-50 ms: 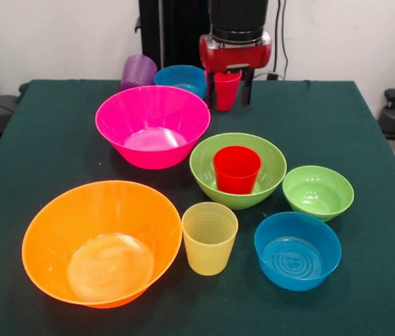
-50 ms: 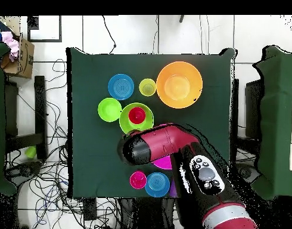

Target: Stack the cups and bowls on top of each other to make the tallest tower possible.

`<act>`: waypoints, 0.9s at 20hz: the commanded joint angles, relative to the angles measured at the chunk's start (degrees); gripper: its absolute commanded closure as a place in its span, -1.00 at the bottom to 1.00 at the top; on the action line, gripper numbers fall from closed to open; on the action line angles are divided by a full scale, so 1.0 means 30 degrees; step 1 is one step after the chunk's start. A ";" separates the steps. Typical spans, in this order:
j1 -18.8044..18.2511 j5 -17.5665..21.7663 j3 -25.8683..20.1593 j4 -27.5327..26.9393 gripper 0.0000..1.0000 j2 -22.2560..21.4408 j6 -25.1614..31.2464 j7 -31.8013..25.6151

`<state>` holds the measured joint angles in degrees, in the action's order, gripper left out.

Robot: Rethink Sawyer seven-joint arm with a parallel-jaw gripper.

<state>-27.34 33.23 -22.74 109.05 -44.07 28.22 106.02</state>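
Nearest the camera sits the large orange bowl (image 1: pixel 101 241), mouth up at the near left, with the ribbed yellow cup (image 1: pixel 209 237) just beside its right rim and a small blue bowl (image 1: pixel 298 250) further right. All three stand apart from anything else, so they look like loose stock waiting for the tower.

Behind them the medium lime green bowl (image 1: pixel 238 170) holds the bright red cup (image 1: pixel 237 169) upright in its hollow. That pair is the only nested stack so far; the hot pink bowl (image 1: pixel 153 125) stands separately to the left and farther back, also mouth up, and the small lime green bowl (image 1: pixel 318 192) rests alone to the right of the green one.

At the far edge, the gripper (image 1: pixel 227 89) hangs low over the green table (image 1: pixel 365 140), its two dark fingers open and empty in front of the pinkish-red cup (image 1: pixel 226 89). The cup stays upright on the cloth. Beside it to the left lie the second blue bowl (image 1: pixel 181 78) and the purple cup (image 1: pixel 138 71), which is tipped over.

Holding the cup by its sides would keep its base free, which would suit lowering it into the red cup. The tower is barely begun.
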 commanded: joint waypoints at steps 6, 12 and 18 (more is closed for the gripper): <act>-0.0510 0.2391 -0.0220 -0.1655 -1.00 0.0968 0.0777 -0.2176; -0.0404 0.2448 -0.0095 -0.1403 -1.00 0.0335 0.1086 -0.1952; -0.0519 0.2958 0.0072 -0.1598 -1.00 0.1449 0.0276 -0.1676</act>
<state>-28.62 36.68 -22.63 107.54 -42.45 28.22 106.02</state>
